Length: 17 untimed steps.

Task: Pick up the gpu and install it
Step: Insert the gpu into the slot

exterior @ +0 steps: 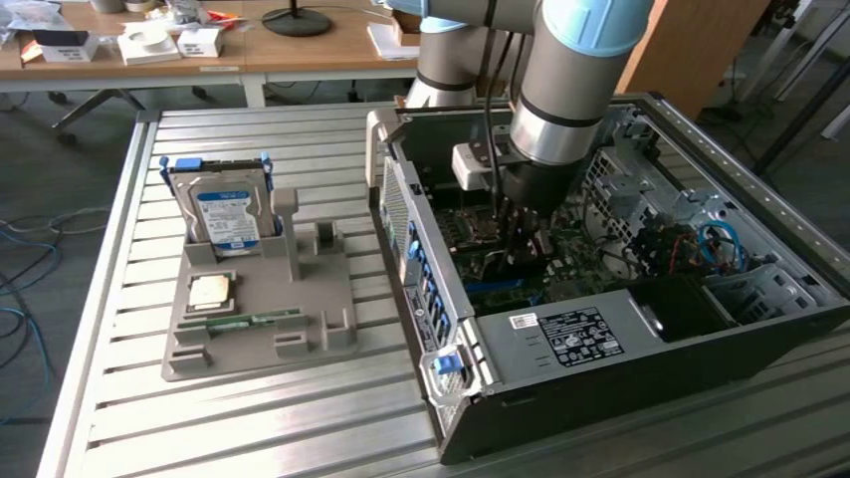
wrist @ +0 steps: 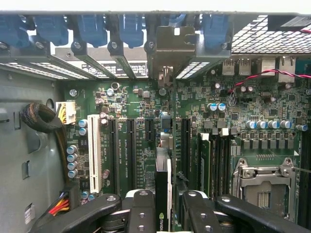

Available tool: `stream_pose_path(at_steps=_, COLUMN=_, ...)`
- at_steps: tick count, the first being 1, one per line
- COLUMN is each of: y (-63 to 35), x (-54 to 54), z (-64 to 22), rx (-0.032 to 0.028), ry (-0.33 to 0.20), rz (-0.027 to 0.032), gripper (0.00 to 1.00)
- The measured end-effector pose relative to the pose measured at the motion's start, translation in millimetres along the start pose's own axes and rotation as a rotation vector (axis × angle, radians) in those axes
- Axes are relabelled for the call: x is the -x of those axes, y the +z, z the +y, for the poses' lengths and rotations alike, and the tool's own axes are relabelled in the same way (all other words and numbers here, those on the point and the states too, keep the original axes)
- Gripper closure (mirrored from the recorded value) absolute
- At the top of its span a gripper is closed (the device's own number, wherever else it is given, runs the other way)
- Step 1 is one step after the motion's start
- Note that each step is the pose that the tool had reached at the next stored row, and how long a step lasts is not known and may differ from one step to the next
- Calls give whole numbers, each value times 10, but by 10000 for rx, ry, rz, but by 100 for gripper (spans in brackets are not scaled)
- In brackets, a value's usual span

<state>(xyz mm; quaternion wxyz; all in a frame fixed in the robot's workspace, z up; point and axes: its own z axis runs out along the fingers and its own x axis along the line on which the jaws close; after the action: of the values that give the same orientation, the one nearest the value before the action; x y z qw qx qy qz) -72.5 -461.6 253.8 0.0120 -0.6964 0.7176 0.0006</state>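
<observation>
The pincer [wrist: 167, 204] is clamped on the gpu [wrist: 162, 194], holding the thin card on edge between its two black fingers [wrist: 141, 213]. The card runs straight ahead of the pincer toward the back wall of the open computer case [exterior: 797, 289], and its silver metal end bracket [wrist: 171, 46] stands against the row of slot openings there, among blue slot clips [wrist: 131, 26]. Just under the pincer lies the green motherboard [wrist: 243, 104], with black expansion slots [wrist: 131, 150] and one white slot [wrist: 95, 153] beside the card, and a metal processor socket [wrist: 265, 187] off to its other side.

In the exterior view the arm [exterior: 564, 90] reaches down into the case. Well away from the pincer, toward the exterior view's left, a grey holder tray [exterior: 286, 319] sits on the slatted metal table [exterior: 266, 428], carrying an upright hard drive [exterior: 226, 214] and a narrow green memory stick [exterior: 239, 321].
</observation>
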Motion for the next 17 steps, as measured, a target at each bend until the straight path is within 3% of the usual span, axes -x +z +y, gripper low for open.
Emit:
stream_pose_path(at_steps=5, y=1, x=0, z=5, rx=-17, ry=3, rz=-38, gripper=74)
stream_pose_path(at_steps=17, y=18, x=0, z=8, rx=-23, ry=1, rz=-45, gripper=74)
